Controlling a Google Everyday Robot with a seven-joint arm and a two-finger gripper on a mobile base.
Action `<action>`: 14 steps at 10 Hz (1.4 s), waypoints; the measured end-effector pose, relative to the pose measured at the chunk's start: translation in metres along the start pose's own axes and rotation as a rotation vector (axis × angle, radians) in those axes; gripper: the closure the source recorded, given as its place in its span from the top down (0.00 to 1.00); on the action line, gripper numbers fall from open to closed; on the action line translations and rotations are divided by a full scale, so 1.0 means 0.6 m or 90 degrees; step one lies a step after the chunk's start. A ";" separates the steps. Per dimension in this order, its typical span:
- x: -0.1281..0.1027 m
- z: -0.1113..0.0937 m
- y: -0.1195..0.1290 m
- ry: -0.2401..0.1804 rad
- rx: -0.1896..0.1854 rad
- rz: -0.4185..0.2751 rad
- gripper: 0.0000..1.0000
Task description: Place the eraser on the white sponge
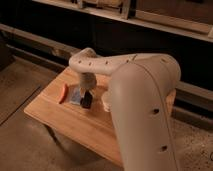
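Note:
The eraser (86, 102) is a small black block held above the wooden table (75, 125), just right of the white sponge (76, 96), a flat pale pad. My gripper (86, 98) reaches down from the big white arm straight onto the eraser and is shut on it. The block shows only below the gripper's tip, its upper part hidden. It looks to hang above the table at the sponge's right edge.
An orange-red curved piece (63, 93) lies left of the sponge. A white paper cup (107, 101) stands right of the eraser, close to the arm. Dark shelving runs behind the table. The floor lies left of and in front of it.

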 end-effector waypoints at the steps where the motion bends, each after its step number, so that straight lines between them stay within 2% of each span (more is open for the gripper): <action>1: 0.000 -0.014 0.007 -0.008 0.007 -0.008 0.00; 5: -0.002 -0.075 0.071 -0.034 0.014 -0.060 0.00; 7: -0.005 -0.082 0.107 -0.034 0.010 -0.087 0.00; 10: -0.022 -0.065 0.128 -0.017 0.005 -0.099 0.00; 14: -0.043 -0.039 0.134 0.004 0.003 -0.102 0.00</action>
